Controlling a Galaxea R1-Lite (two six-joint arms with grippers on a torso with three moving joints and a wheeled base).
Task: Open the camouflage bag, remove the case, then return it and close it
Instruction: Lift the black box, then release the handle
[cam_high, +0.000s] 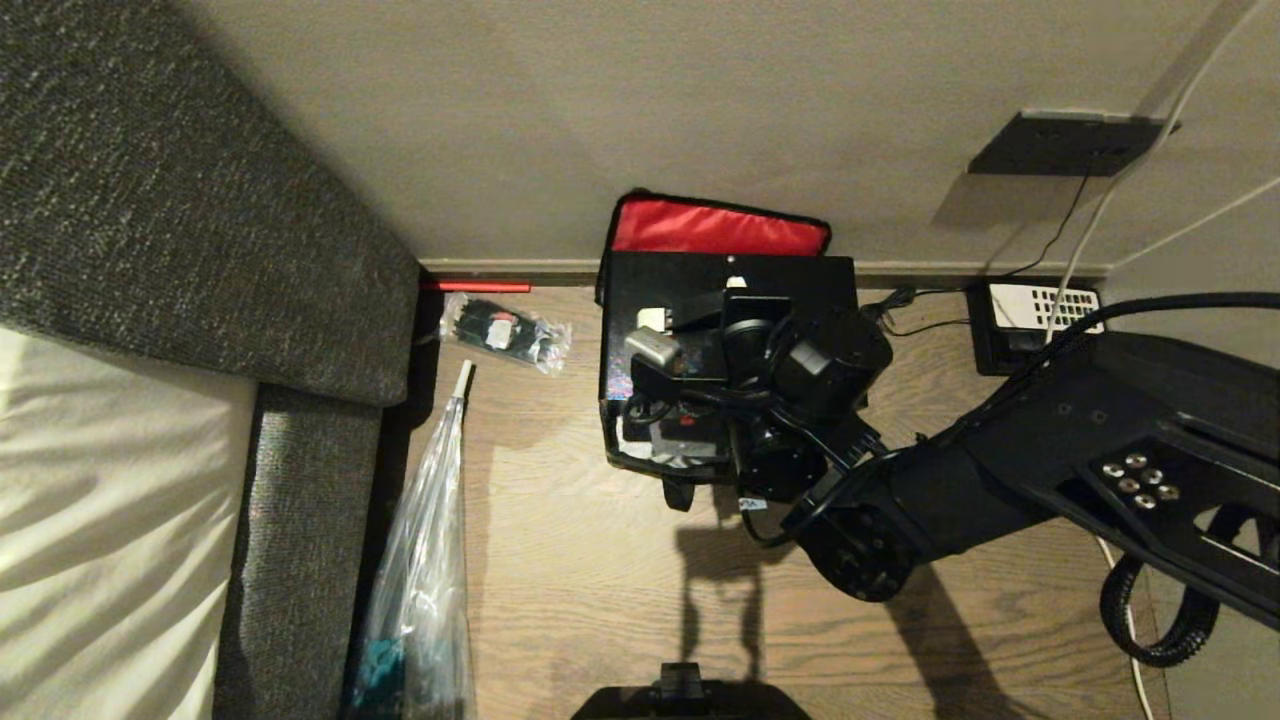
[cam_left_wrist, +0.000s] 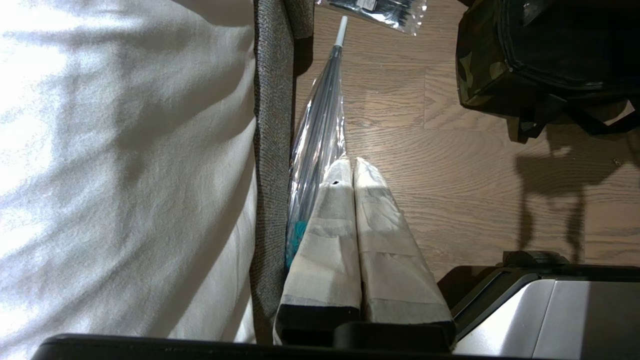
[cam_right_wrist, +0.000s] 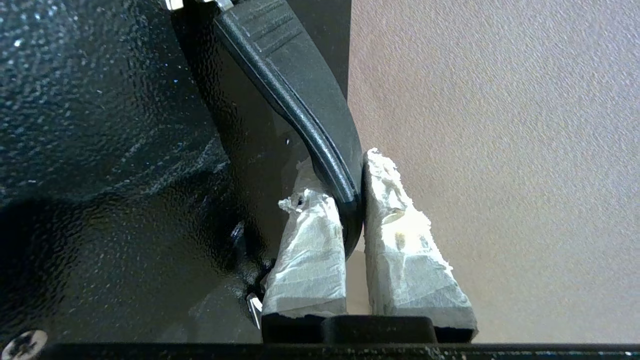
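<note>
Case (cam_right_wrist: 100, 125) is finished in black pebbled gloss, handle (cam_right_wrist: 300, 100) in smooth plastic. Bag lining (cam_high: 715, 228) looks like matt red cloth; floor (cam_high: 600, 580) is grained wood, headboard (cam_high: 150, 180) coarsely woven.

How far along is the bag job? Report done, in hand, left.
Done: the camouflage bag is open, red lid lining against the wall. In hand: the right gripper is shut on the case's handle, the case at the bag's mouth; outward or back cannot be told. Left: closing the bag. Left gripper parked by the bed.
</note>
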